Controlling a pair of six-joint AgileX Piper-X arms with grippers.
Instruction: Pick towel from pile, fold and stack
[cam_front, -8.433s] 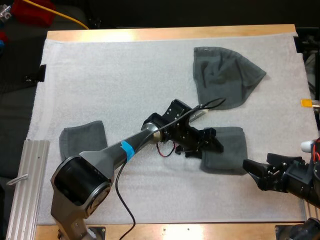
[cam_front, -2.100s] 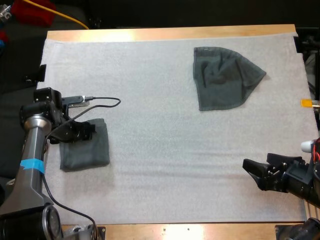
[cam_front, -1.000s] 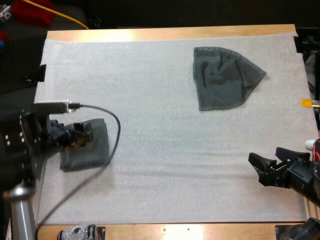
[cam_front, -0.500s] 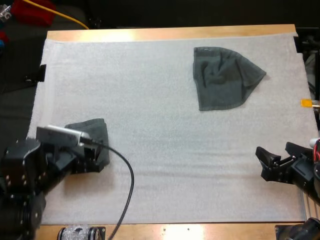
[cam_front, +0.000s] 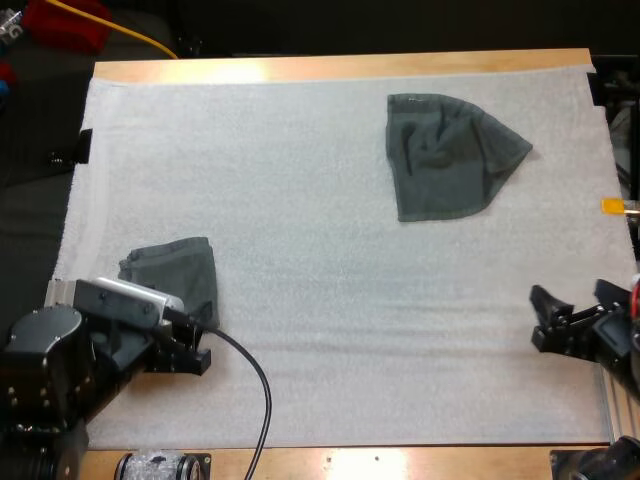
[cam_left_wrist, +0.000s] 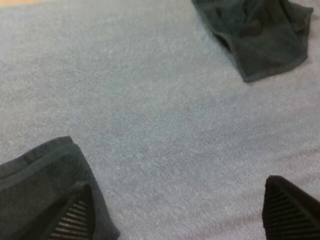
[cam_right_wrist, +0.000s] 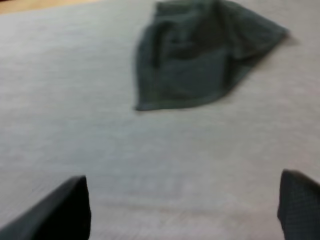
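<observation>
Towels lie in two spots on the white mat (cam_front: 300, 200) that covers the wooden tabletop (cam_front: 350, 66). The crumpled towel (cam_front: 450, 155) sits in the upper right of the high view. It is dark grey-green and spread in a rough fan, with a straight edge on its left side and a rounded point toward the right. Soft wrinkles and a darker fold run through its middle. From the left wrist view the same crumpled towel (cam_left_wrist: 255, 35) shows a hemmed corner lying flat on the mat, with one fold raised slightly off it.

The folded towel (cam_front: 180, 280) lies at the lower left of the high view, well apart from the crumpled one. It is a compact block in the same dark colour, with a thick, layered look along its edges. In the left wrist view the folded towel (cam_left_wrist: 35, 190) shows a banded hem around its rounded corner.

The left hand (cam_front: 198, 343) is at the near edge of the folded towel. Its fingers (cam_left_wrist: 70, 215) stand wide apart with only mat between them, and one fingertip is over the towel's corner; whether it touches I cannot tell. The right hand (cam_front: 545, 320) is low at the right edge of the high view, over bare mat. Its fingers (cam_right_wrist: 60, 210) are also spread and hold nothing, and it faces the crumpled towel (cam_right_wrist: 200, 55) from well back.
</observation>
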